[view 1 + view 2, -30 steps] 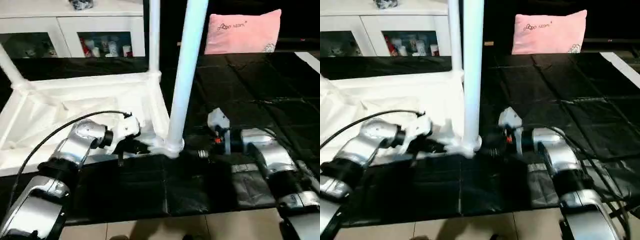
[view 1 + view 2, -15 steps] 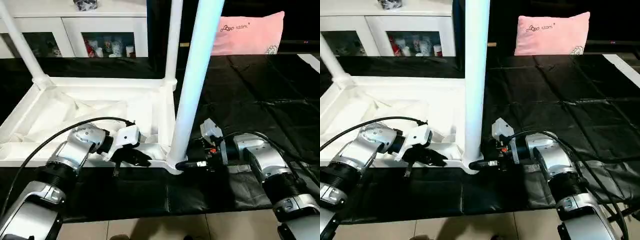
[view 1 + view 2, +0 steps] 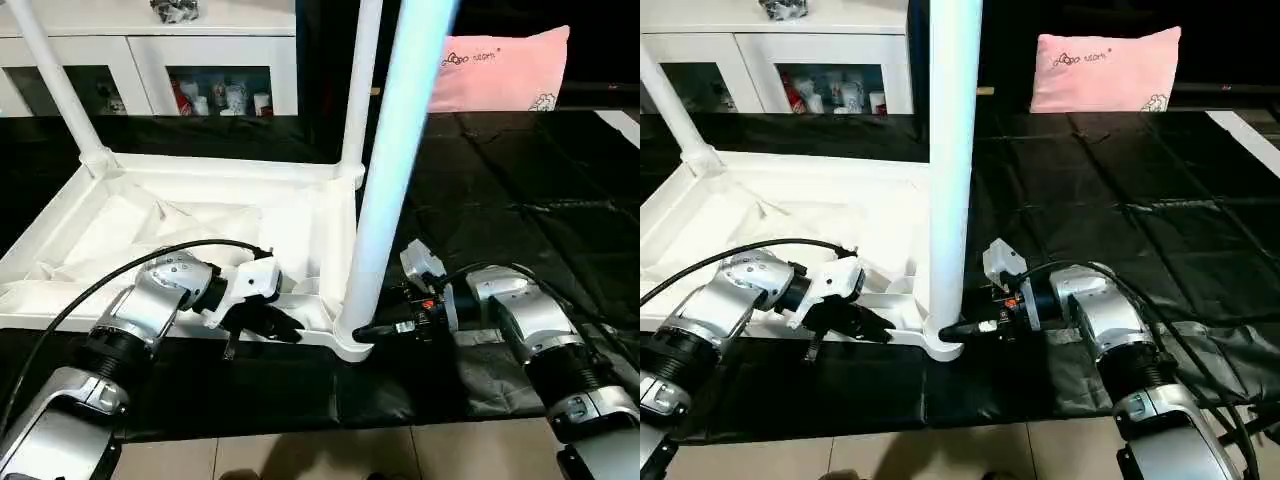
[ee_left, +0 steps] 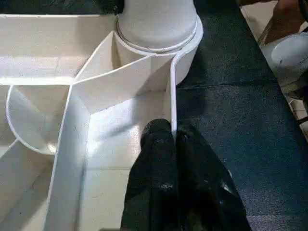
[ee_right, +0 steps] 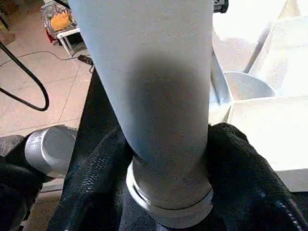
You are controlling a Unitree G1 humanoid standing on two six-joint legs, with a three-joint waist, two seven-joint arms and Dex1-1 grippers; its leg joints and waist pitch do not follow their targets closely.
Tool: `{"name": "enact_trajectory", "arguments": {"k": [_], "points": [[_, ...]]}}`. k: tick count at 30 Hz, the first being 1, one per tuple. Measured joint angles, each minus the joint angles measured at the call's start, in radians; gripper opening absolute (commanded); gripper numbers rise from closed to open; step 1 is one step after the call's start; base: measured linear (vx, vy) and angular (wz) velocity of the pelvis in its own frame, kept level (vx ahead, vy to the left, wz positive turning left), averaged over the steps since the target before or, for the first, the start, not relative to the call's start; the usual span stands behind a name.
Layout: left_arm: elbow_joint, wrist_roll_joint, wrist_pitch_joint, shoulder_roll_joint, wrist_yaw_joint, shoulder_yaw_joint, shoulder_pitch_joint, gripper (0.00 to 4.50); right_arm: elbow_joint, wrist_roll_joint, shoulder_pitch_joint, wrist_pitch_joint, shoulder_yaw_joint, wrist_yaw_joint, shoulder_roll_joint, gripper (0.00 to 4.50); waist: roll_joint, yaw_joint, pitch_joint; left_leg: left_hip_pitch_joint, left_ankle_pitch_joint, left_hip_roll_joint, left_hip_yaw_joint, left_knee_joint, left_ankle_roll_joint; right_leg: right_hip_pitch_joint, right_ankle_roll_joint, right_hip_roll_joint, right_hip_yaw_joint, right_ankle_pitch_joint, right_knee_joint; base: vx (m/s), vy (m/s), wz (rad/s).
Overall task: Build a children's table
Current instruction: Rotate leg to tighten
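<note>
Left gripper point(image 4: 173, 144) is pinching the tabletop's point(image 3: 200, 215) near rim wall, fingers closed on it. Right gripper point(image 5: 166, 159) is wrapping the near leg point(image 3: 395, 170) low down, just above its corner socket, fingers point(image 5: 245, 168) pressing both sides. Tabletop is lying underside up on a black mat point(image 3: 500, 190), three legs standing in its sockets. White cabinet point(image 3: 150, 60) and pink pillow point(image 3: 500, 65) are sitting behind; tile floor point(image 3: 330, 455) is showing nearest the robot.
</note>
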Motion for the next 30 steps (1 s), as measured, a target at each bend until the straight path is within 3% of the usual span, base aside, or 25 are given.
{"name": "enact_trajectory", "arguments": {"k": [6,8,11,16,19,23,24,28,30], "points": [[0.000,-0.002,0.035,-0.011,0.016,0.006,0.000,0.00,-0.017,0.001,0.016,0.001,-0.008,-0.026,0.012,2.07,0.000,0.000,0.000,0.000,0.000,0.000,0.000,0.000,0.000,0.000,0.000,0.000,0.000,0.000,0.001,0.000,0.000,0.00],[0.027,0.000,0.073,-0.035,0.066,0.032,-0.010,0.00,-0.008,-0.004,0.023,0.009,-0.036,-0.106,0.038,2.07,0.000,-0.003,0.000,0.001,0.001,-0.001,0.000,0.002,-0.001,0.001,-0.001,0.000,0.000,0.001,0.001,0.000,0.000,0.00],[0.098,0.018,0.124,-0.077,0.201,0.062,-0.051,0.00,0.045,-0.029,0.001,0.007,-0.088,-0.304,0.098,2.06,0.001,-0.021,-0.001,0.002,0.002,-0.001,0.000,0.006,-0.001,0.002,-0.001,0.001,-0.001,0.002,0.001,0.000,0.000,0.00],[0.199,0.042,0.237,-0.184,0.452,0.109,-0.128,0.00,0.178,-0.086,-0.096,0.012,-0.150,-0.689,0.216,1.99,0.001,-0.069,-0.001,0.002,0.002,-0.002,0.000,0.011,-0.001,0.005,-0.001,0.000,-0.004,0.002,-0.005,0.000,0.000,0.00],[0.250,0.042,0.279,-0.243,0.566,0.137,-0.159,0.00,0.250,-0.100,-0.144,0.014,-0.183,-0.861,0.273,1.98,0.003,-0.075,-0.002,0.004,0.002,0.001,-0.004,0.009,-0.001,0.014,-0.001,0.001,-0.012,0.002,-0.016,0.000,0.000,0.00],[0.317,0.043,0.300,-0.291,0.681,0.162,-0.203,0.00,0.345,-0.126,-0.224,0.020,-0.204,-1.037,0.329,1.98,0.003,-0.079,-0.002,0.007,0.001,-0.001,-0.004,0.009,0.000,0.018,-0.001,0.000,-0.011,0.002,-0.018,0.000,0.000,0.00],[0.322,0.043,0.300,-0.299,0.698,0.168,-0.206,0.00,0.361,-0.129,-0.237,0.018,-0.209,-1.058,0.335,2.52,0.003,-0.078,-0.002,0.007,0.000,-0.001,-0.004,0.007,0.000,0.018,-0.001,-0.001,-0.011,0.002,-0.018,0.000,0.000,0.00],[0.324,0.044,0.301,-0.306,0.716,0.176,-0.209,0.00,0.400,-0.129,-0.257,-0.007,-0.231,-1.074,0.352,2.67,0.002,-0.075,-0.002,0.008,0.000,-0.001,-0.004,0.003,0.000,0.017,-0.003,0.000,-0.010,0.003,-0.017,0.000,0.000,0.00],[0.324,0.044,0.295,-0.304,0.714,0.176,-0.209,0.00,0.406,-0.129,-0.258,-0.020,-0.233,-1.073,0.352,3.07,0.002,-0.072,-0.002,0.009,0.000,-0.001,-0.004,0.000,0.000,0.016,-0.003,0.000,-0.011,0.004,-0.016,0.000,0.000,0.00]]}}
